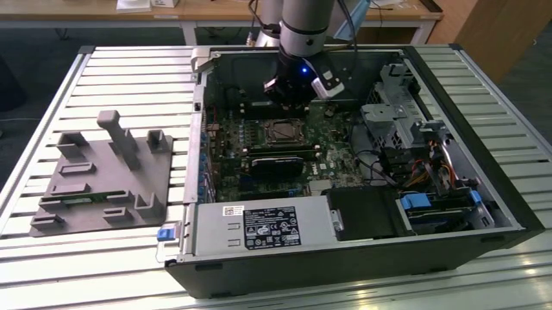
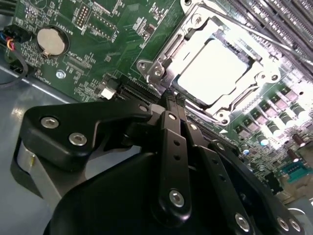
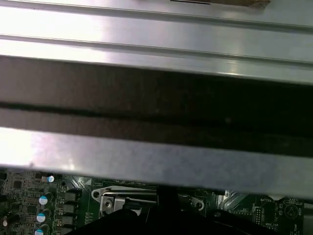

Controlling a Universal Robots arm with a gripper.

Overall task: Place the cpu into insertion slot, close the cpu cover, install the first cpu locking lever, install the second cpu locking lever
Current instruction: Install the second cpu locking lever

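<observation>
Inside an open computer case, the green motherboard holds the insertion slot [image 1: 282,132]. In the second wrist view the cpu [image 2: 217,68] lies in the slot, its pale metal face glaring under the light. The silvery cpu cover [image 2: 164,61] lies down around it as a frame. My gripper [image 2: 173,100] is shut, its two thin black fingers pressed together with nothing seen between them. Its tip sits at the socket's edge near one corner. In the exterior view the gripper [image 1: 289,106] hangs just behind the slot. I cannot make out the locking levers.
A grey fixture plate [image 1: 103,174] lies on the slatted table at the exterior view's left. Inside the case are a power supply [image 1: 258,227], a black card [image 1: 278,161], a drive cage [image 1: 392,110] and cables [image 1: 414,168]. The case wall [image 3: 156,98] is close by.
</observation>
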